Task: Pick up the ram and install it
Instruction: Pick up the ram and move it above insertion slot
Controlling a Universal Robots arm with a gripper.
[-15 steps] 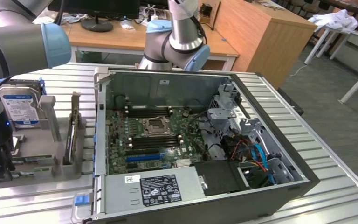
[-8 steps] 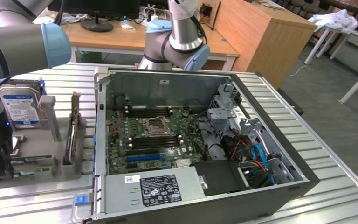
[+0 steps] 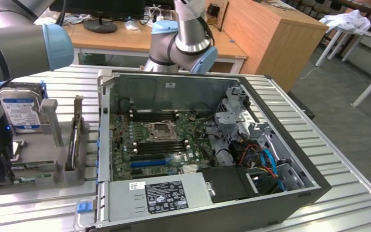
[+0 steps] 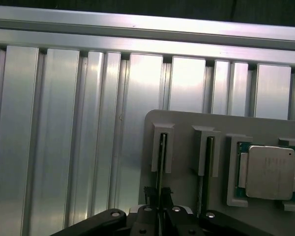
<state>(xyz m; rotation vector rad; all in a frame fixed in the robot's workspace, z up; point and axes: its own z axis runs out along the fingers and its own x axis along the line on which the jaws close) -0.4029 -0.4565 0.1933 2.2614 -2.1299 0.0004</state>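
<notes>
Ribbed aluminium table (image 3: 356,205), office desks and a monitor behind. Exterior view: open computer case (image 3: 172,75) lies on its side at centre, holding a green motherboard (image 3: 172,145) with the CPU socket (image 3: 162,129) bare and dark memory slots (image 3: 148,116) beside it; whether any slot is filled cannot be told. A silver power supply (image 3: 163,197) sits at the near end of the case. At the exterior view's left stands a grey parts holder (image 3: 56,169) with a silver hard drive (image 3: 19,113) upright in it. The robot arm (image 3: 5,48) reaches down over the holder's near end. Wrist view: the gripper (image 4: 160,192) is clenched on the ram (image 4: 162,152), which stands edge-on in a narrow slot of the holder, not yet raised. The neighbouring slot carries a second thin board (image 4: 206,162), and a square pocket just beside that holds a processor (image 4: 269,172), lid up. Judgement: pick-up step, grasp made, install not begun. Slot walls are tight, so lifting out calls for a straight pull along the guides, no twist.
</notes>
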